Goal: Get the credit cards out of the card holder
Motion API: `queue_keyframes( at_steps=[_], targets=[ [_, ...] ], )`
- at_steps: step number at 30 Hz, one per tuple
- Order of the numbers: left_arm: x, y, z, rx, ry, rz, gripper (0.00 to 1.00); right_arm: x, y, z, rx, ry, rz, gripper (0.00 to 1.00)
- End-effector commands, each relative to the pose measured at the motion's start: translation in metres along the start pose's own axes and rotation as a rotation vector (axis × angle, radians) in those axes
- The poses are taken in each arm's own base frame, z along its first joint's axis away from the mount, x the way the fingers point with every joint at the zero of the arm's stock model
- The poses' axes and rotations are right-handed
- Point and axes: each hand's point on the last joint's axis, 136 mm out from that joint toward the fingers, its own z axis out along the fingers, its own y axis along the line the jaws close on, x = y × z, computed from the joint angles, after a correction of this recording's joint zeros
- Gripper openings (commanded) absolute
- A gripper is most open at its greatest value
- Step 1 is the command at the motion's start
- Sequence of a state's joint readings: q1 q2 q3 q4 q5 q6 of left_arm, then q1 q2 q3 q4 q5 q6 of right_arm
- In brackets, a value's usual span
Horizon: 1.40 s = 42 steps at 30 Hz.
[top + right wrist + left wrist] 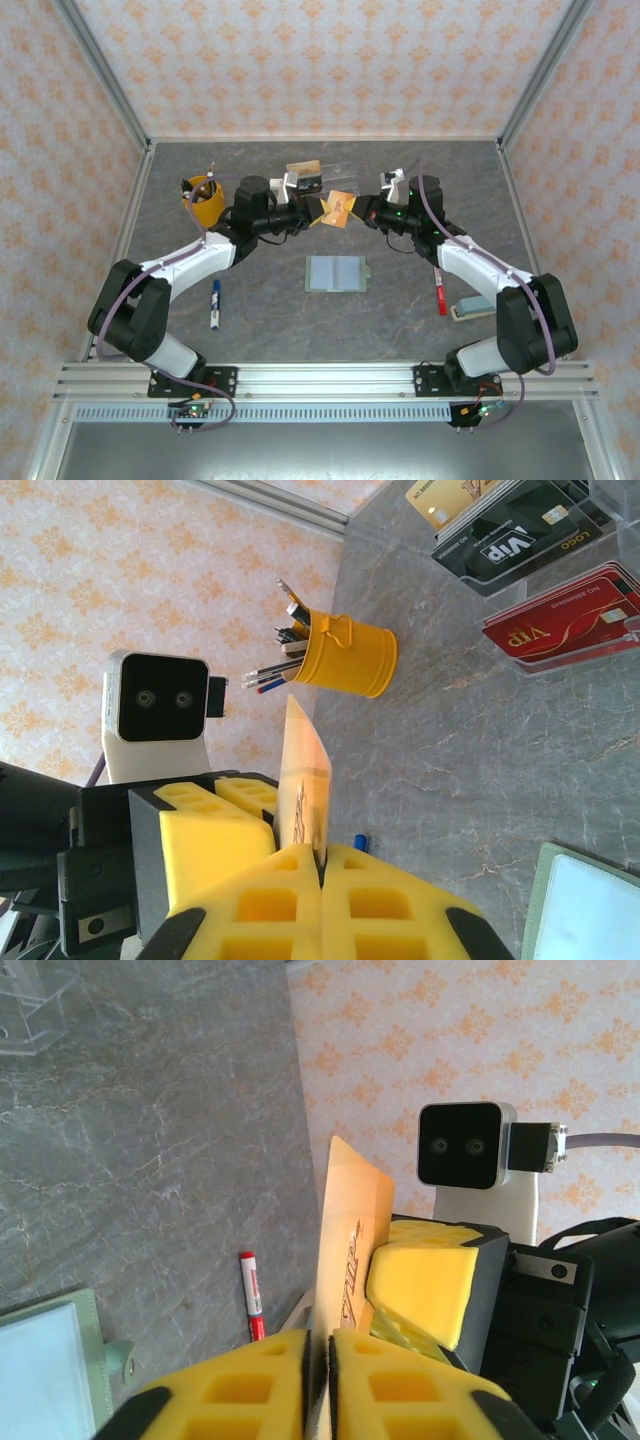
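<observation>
Both grippers pinch the same orange card [338, 208] up in the air. The left gripper [320, 1345] is closed on one edge and the right gripper [322, 865] is closed on the other. The card holder [337, 273] lies open on the table [270, 325], just below them. A red card [560, 620] and a black card [520, 530] sit in the clear tray [350, 168]. This looks like a pass from one gripper to the other. Next, I think one gripper must let go, gently so the card does not slip, and the other can carry it to the tray
</observation>
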<state>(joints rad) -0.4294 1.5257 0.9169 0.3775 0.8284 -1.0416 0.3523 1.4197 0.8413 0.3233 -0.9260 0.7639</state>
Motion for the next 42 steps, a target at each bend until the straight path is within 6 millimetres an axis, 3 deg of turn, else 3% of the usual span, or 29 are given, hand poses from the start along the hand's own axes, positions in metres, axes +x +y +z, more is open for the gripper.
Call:
queue_keyframes(
  at_steps=[1, 3, 7, 13, 19, 25, 30, 35, 38, 42],
  targets=[
    [0.004, -0.029, 0.000, 0.111, 0.027, 0.070, 0.08, 0.004, -0.003, 0.005, -0.009, 0.023, 0.000, 0.05],
    [0.004, -0.029, 0.000, 0.109, 0.032, 0.067, 0.00, 0.005, -0.004, 0.005, -0.006, 0.025, 0.003, 0.06],
    [0.005, -0.023, 0.000, 0.081, 0.032, 0.077, 0.00, 0.006, -0.007, 0.005, 0.013, 0.032, 0.015, 0.14],
    [-0.001, 0.009, -0.014, -0.160, 0.012, 0.208, 0.00, 0.008, -0.021, -0.004, 0.110, 0.002, 0.011, 0.63],
    [-0.030, 0.023, -0.047, -0.485, -0.024, 0.540, 0.00, 0.008, -0.044, -0.019, 0.263, -0.041, -0.032, 0.87],
    [-0.067, 0.012, -0.058, -0.651, -0.004, 0.951, 0.00, 0.009, -0.058, -0.026, 0.362, -0.038, -0.046, 0.96],
    [-0.108, 0.017, -0.060, -0.821, 0.059, 1.128, 0.00, 0.009, -0.062, -0.027, 0.385, -0.037, -0.052, 1.00],
    [-0.137, 0.013, -0.052, -0.808, 0.118, 1.242, 0.00, 0.008, -0.063, -0.027, 0.403, -0.024, -0.055, 1.00],
    [-0.154, 0.024, -0.047, -0.835, 0.188, 1.320, 0.00, 0.007, -0.065, -0.026, 0.415, -0.023, -0.048, 1.00],
    [-0.157, 0.038, -0.035, -0.771, 0.339, 1.462, 0.00, 0.005, -0.067, -0.025, 0.429, -0.021, -0.036, 1.00]
  ],
)
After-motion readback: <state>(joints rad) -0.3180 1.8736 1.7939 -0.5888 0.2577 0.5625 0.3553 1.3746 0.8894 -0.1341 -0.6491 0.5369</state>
